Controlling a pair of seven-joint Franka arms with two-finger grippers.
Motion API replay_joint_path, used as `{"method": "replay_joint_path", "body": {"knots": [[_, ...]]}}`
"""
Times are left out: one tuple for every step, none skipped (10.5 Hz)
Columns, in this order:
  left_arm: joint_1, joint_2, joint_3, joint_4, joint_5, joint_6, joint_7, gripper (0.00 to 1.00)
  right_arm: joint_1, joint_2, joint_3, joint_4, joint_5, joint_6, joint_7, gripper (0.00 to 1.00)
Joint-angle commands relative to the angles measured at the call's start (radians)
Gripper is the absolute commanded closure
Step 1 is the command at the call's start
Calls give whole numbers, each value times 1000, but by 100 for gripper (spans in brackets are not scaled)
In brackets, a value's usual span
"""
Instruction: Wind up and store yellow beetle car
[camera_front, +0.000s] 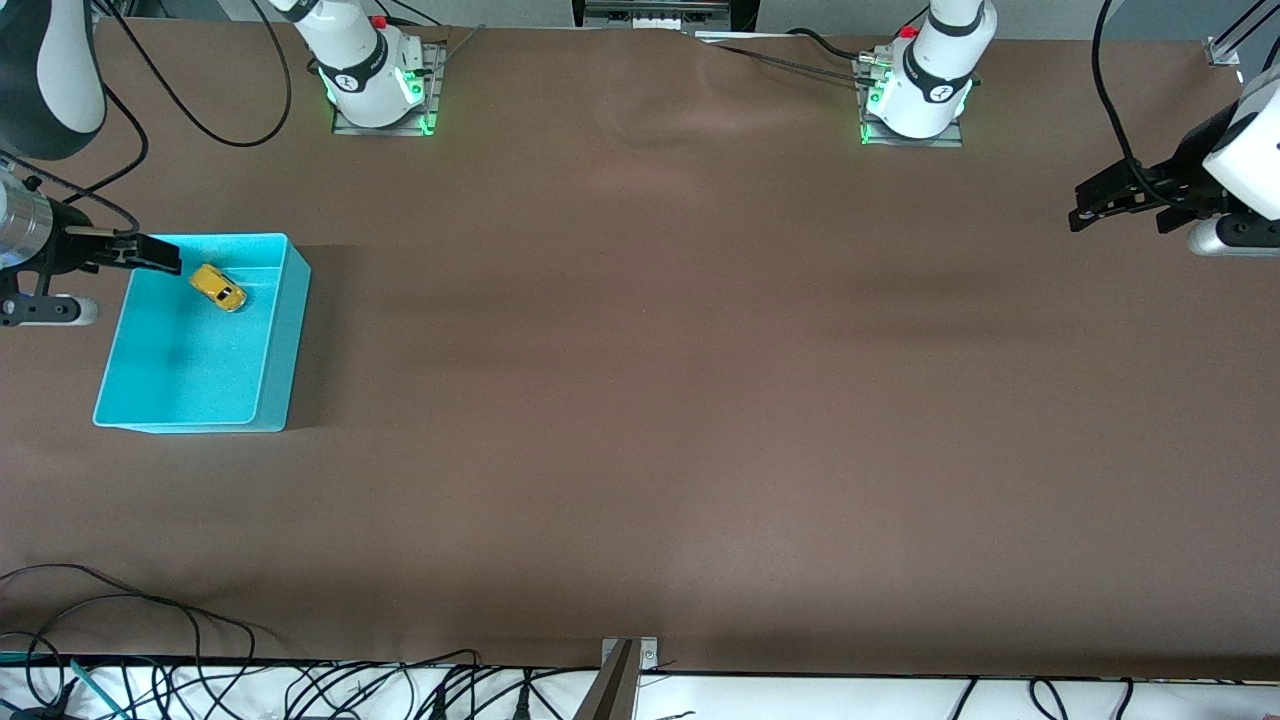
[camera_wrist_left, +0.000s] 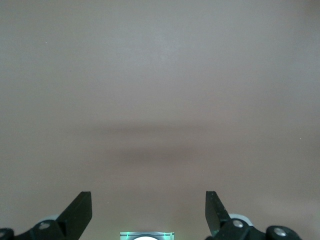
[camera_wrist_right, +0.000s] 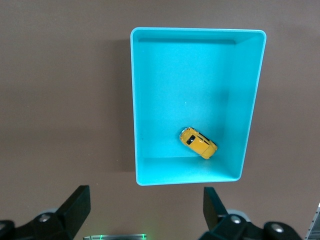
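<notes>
The yellow beetle car (camera_front: 218, 287) lies on the floor of the turquoise bin (camera_front: 283, 330), in the part farther from the front camera, at the right arm's end of the table. The right wrist view shows the car (camera_wrist_right: 198, 142) close to one short wall of the bin (camera_wrist_right: 134, 100). My right gripper (camera_front: 165, 255) is open and empty, up in the air beside the bin's rim; its jaws (camera_wrist_right: 146, 200) stand wide apart over bare table. My left gripper (camera_front: 1080, 205) is open and empty, waiting over bare table at the left arm's end (camera_wrist_left: 148, 205).
The brown table mat (camera_front: 640, 400) stretches between the two arms. The arm bases (camera_front: 380, 90) (camera_front: 915, 100) stand along the edge farthest from the front camera. Cables (camera_front: 300, 685) and a metal bracket (camera_front: 628, 660) lie at the edge nearest the front camera.
</notes>
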Motion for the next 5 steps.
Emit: {"method": "replay_joint_path", "body": {"knots": [[-9,-18,-6,-19,-4,7,5,0,-22,-46,25,-26,-3,11,18,0],[-11,-18,-6,-17,-4,6,5,0,-22,-45,26,-16,8,28,25,0],[-11,-18,-6,-16,-4,6,5,0,-22,-40,28,0,49,43,68,0],[-11,-18,-6,-16,-4,6,5,0,-20,-40,32,2,53,40,73,0],[-16,-16,-8,-16,-4,6,5,0,-20,-40,46,8,48,34,69,0]]}}
